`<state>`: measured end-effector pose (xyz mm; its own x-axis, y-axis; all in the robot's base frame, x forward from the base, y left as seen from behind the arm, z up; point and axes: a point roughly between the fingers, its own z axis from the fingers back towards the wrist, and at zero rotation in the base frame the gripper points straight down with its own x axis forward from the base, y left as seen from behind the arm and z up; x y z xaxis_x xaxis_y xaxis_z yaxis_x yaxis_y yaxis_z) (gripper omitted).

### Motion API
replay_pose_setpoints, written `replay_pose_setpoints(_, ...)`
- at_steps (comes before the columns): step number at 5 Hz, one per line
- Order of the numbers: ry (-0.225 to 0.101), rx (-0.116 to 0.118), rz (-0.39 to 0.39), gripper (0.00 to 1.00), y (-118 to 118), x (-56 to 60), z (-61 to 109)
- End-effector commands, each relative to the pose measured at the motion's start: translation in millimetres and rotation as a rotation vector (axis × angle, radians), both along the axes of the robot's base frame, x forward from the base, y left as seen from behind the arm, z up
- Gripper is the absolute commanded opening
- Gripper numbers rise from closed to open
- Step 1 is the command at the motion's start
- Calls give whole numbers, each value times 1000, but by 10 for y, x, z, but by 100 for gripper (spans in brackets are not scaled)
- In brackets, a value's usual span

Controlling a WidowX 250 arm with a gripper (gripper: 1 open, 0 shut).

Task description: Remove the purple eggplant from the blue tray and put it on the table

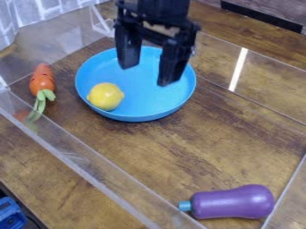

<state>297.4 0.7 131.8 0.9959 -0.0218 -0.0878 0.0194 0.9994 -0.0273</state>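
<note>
One gripper [150, 61] is hovering above the blue tray [171, 92], fingers spread apart; the purple eggplant [231, 203] is lying on the brown wood-grain table [138, 161], near a clear wall [120, 172].

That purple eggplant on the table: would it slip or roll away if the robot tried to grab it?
The eggplant might slip a little, as its skin looks smooth and glossy. Its rounded body would probably roll sideways if nudged. It looks like a stiff toy, so squashing seems unlikely.

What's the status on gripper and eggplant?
Gripper open, over blue tray. Purple eggplant out of tray, on table. Yellow fruit in tray, nothing between jaws.
</note>
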Motion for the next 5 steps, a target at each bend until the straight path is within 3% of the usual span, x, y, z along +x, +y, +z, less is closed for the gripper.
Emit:
replay_pose_setpoints(1, -86, -7, 8, 100, 52, 49, 253)
replay_pose_setpoints(5, -68, -32, 0, 100, -1, 44, 260)
